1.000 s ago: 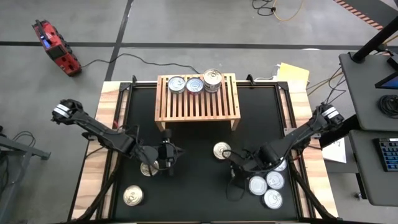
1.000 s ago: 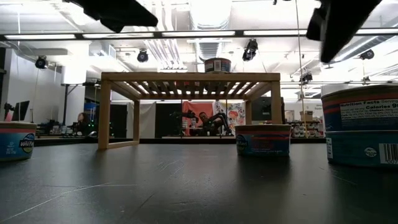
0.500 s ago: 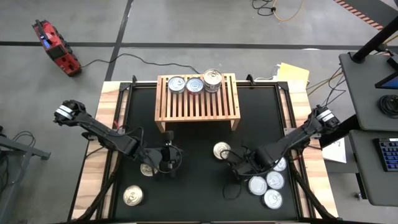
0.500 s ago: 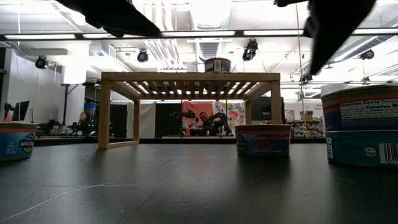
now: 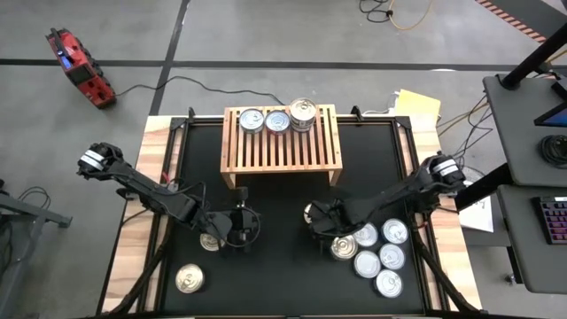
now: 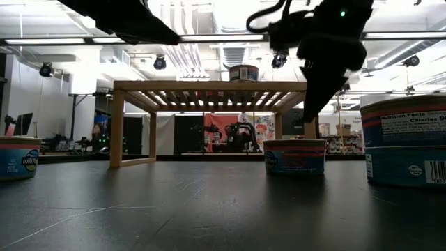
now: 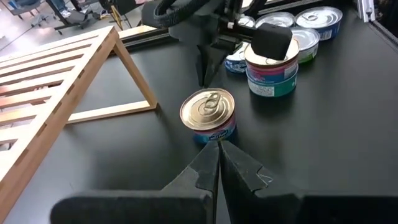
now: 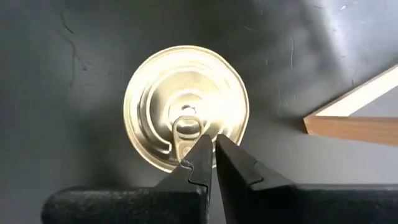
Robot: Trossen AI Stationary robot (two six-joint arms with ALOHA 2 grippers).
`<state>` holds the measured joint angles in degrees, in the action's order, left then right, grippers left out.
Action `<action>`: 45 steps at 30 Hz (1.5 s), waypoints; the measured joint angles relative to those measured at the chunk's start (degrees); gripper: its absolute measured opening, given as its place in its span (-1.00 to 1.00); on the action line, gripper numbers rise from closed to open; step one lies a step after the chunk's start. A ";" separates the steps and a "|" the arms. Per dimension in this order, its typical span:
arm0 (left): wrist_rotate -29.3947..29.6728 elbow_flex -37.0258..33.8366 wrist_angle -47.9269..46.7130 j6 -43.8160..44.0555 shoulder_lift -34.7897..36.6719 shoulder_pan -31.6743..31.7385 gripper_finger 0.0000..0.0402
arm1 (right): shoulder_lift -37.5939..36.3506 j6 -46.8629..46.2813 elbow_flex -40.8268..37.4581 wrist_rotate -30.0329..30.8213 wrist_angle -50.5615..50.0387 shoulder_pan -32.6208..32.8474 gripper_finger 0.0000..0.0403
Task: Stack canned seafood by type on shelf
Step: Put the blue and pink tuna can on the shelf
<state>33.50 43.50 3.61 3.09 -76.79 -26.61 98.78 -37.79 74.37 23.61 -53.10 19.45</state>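
The gold-lidded can (image 8: 185, 106) sits directly beneath the right gripper (image 8: 208, 152), jaws closed, empty.

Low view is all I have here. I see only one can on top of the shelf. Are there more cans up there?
Observer: Yes. The high view shows four cans along the far edge of the shelf, the right two stacked.
Operator: Where is the right gripper pointing?
Observer: The right gripper is shut and points straight down over the pull tab of the gold-lidded can.
Operator: And the left gripper?
Observer: The left gripper is also shut. It is aimed at that same can from some way off and holds nothing.
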 joint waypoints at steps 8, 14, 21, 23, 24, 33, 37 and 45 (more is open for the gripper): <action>0.24 -0.02 -0.49 0.41 0.00 0.00 -1.00 | 3.20 1.08 0.00 -1.11 4.49 -0.10 -0.94; 0.33 -0.02 -0.43 2.15 0.00 -0.04 -1.00 | 6.23 1.71 0.09 -1.10 6.99 -0.09 -0.94; 0.49 -0.02 -0.42 2.11 0.01 -0.22 -1.00 | 6.89 3.48 0.15 -2.15 11.20 -0.03 -0.94; 0.49 -0.02 -0.42 2.10 0.02 -0.22 -1.00 | 6.89 4.70 0.13 -2.80 13.47 -0.01 -0.94; 0.48 -0.02 -0.41 2.10 0.02 -0.22 -1.00 | 6.89 5.37 0.11 -3.39 14.77 -0.01 -0.94; -0.03 -0.02 -0.41 2.40 0.02 -0.22 -1.00 | 8.01 13.95 -0.02 -9.37 28.28 0.01 -0.94; -3.09 -0.02 -0.22 2.44 0.00 -0.21 -1.00 | 7.89 16.84 -0.13 -9.61 31.43 0.04 -0.94; -4.96 -0.13 -0.19 3.86 -0.02 -0.22 -1.00 | 7.59 19.65 -0.13 -9.01 32.34 0.01 -0.94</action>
<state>28.53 43.38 3.42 6.95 -76.82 -26.83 106.37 -18.13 74.24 14.60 -20.77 19.46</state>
